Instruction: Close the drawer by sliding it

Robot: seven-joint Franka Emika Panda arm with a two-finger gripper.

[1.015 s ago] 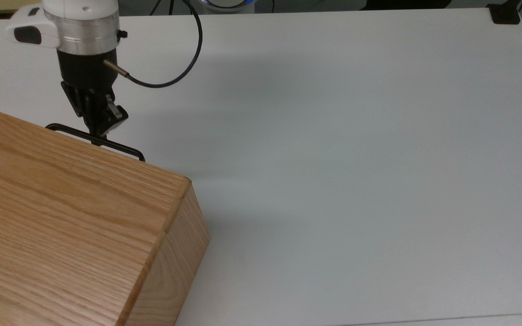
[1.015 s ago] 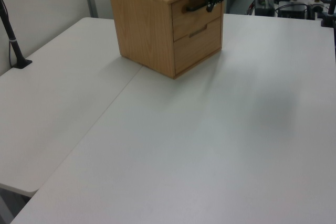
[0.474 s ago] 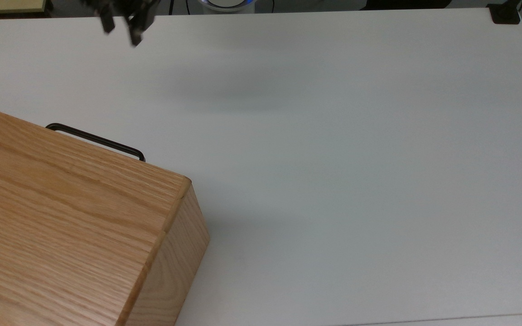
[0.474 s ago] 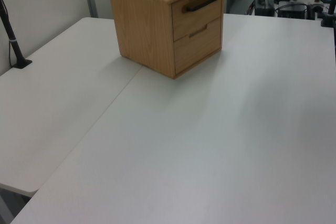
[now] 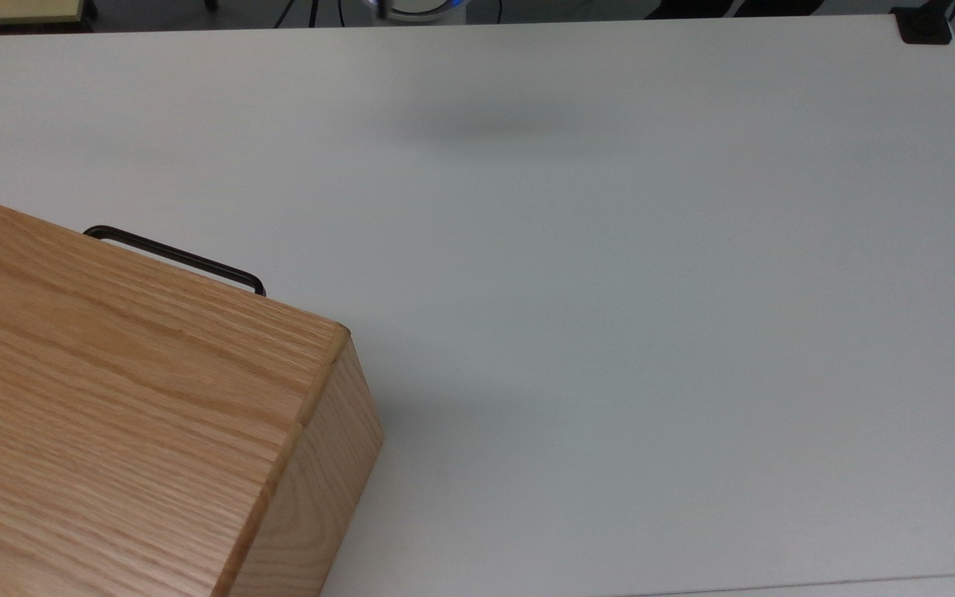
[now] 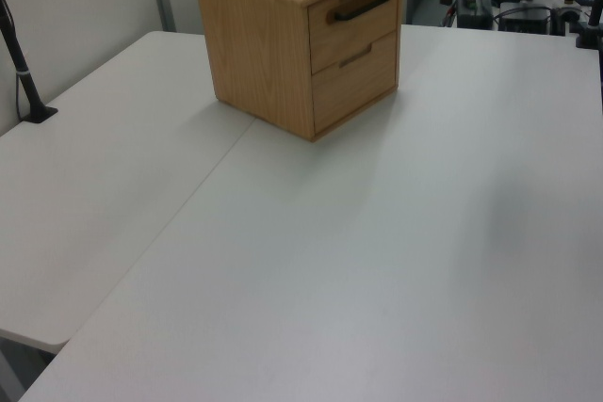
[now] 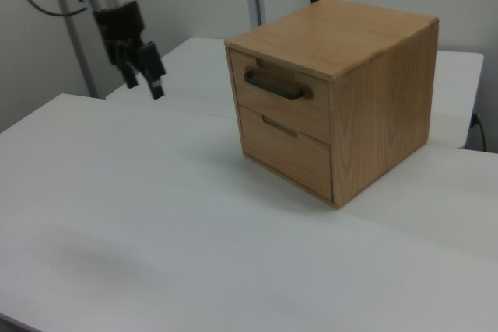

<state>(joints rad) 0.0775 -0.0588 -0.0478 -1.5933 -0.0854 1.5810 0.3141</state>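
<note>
1. Jaws apart, holding nothing; gripper (image 7: 142, 70) hangs in the air, well off the cabinet (image 7: 366, 99) toward the right view's left.
2. Top drawer (image 7: 282, 100) sits flush in the cabinet front near the table's (image 5: 610, 332) edge; handle (image 5: 175, 258) untouched.
3. Judgement: closing looks done. Withdraw clear of the handle; no further push needed.

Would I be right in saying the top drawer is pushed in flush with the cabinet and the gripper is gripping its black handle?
Not quite: the drawer is flush with the cabinet, but the gripper is not on the black handle. The right view shows it open in the air, well off to the right view's left of the cabinet.
</note>
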